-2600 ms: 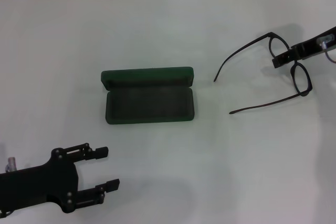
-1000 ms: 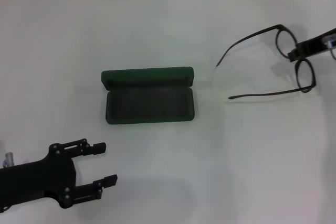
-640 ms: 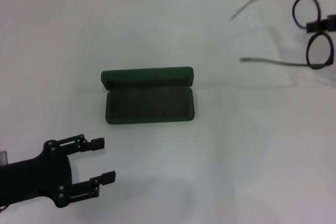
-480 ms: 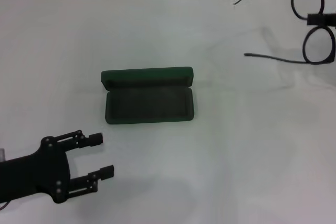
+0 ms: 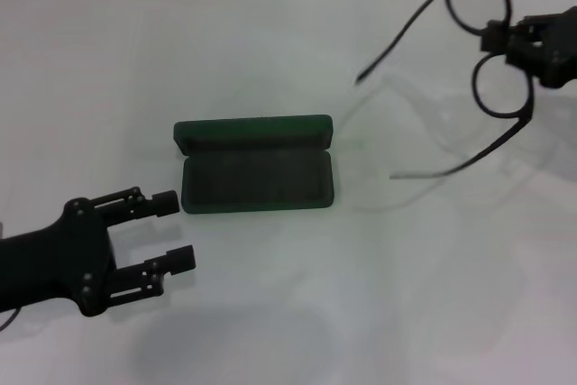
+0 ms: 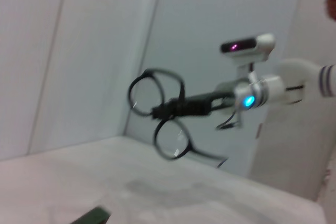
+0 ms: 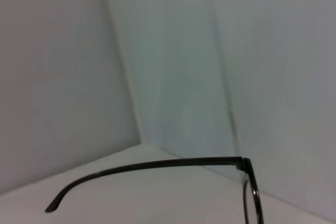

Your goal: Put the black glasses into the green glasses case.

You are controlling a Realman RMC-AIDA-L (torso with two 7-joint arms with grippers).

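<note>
We record the table (image 5: 288, 313) carrying the green glasses case (image 5: 257, 164), open, long axis across the robot's front. The left gripper (image 5: 171, 232) hovers near the case's left end, fingers spread, empty. The right gripper (image 5: 505, 40) clamps the black glasses (image 5: 491, 87) at the bridge, aloft, well right of the case, temples pointing toward it. The left wrist view shows the glasses clear of the table
</note>
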